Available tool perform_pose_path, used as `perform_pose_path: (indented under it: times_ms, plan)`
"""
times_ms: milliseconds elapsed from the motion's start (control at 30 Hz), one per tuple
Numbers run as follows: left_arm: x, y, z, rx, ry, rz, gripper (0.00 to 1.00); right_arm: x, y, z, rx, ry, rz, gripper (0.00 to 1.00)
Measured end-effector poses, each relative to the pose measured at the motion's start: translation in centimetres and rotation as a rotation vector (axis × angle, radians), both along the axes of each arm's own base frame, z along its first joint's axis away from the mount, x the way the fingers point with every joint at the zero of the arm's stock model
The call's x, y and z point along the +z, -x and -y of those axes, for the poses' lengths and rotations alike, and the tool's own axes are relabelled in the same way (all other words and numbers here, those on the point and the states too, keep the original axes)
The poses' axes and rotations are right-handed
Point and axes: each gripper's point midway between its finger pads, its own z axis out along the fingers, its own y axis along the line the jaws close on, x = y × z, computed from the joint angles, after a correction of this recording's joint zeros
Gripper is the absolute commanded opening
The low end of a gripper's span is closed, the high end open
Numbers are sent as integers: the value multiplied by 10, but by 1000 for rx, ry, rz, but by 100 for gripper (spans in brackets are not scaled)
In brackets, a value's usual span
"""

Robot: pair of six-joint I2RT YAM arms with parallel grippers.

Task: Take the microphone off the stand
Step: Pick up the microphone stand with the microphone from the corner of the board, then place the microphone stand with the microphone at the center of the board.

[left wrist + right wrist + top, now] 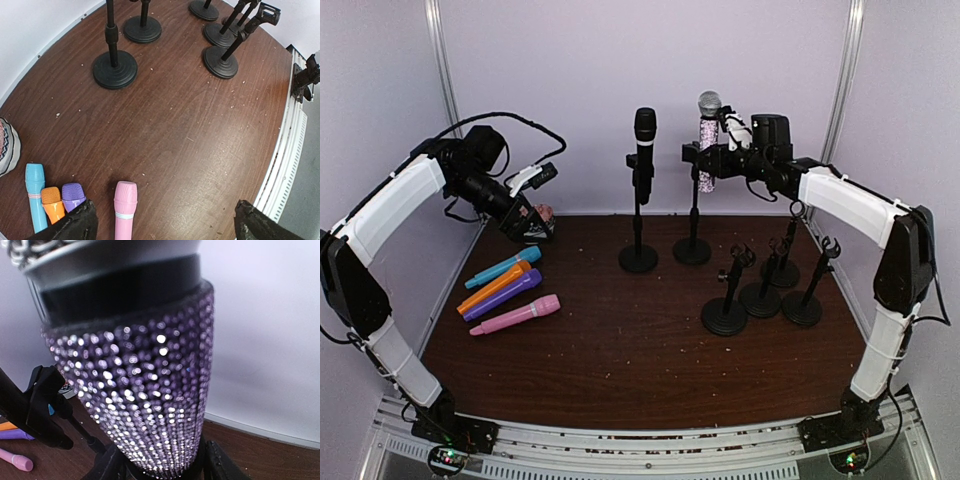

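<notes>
A purple glitter microphone point(708, 140) with a silver mesh head stands upright at the clip of a black stand point(692, 250) at the back of the table. My right gripper point(712, 158) reaches it from the right and is shut on its body. In the right wrist view the microphone point(145, 390) fills the frame, and dark fingers point(107, 465) press both lower sides around my right gripper point(162, 467). My left gripper point(535, 225) hangs open at the back left with nothing in it; its view shows my left gripper point(165, 222) above a table with microphones and stands on it.
A black microphone point(644, 140) sits in a second stand point(638, 260) just left. Several empty stands point(761, 290) cluster front right. Pink point(517, 316), purple point(502, 295), orange point(492, 286) and blue point(502, 267) microphones lie on the table at the left.
</notes>
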Motion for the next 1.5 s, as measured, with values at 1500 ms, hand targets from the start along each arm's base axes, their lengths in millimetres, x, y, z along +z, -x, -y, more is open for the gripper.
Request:
perform_pose_path:
  times_ms: [1500]
  plan:
    - [27,37,14,-185,120,30,98,7,253,-170,409,-173,40,32]
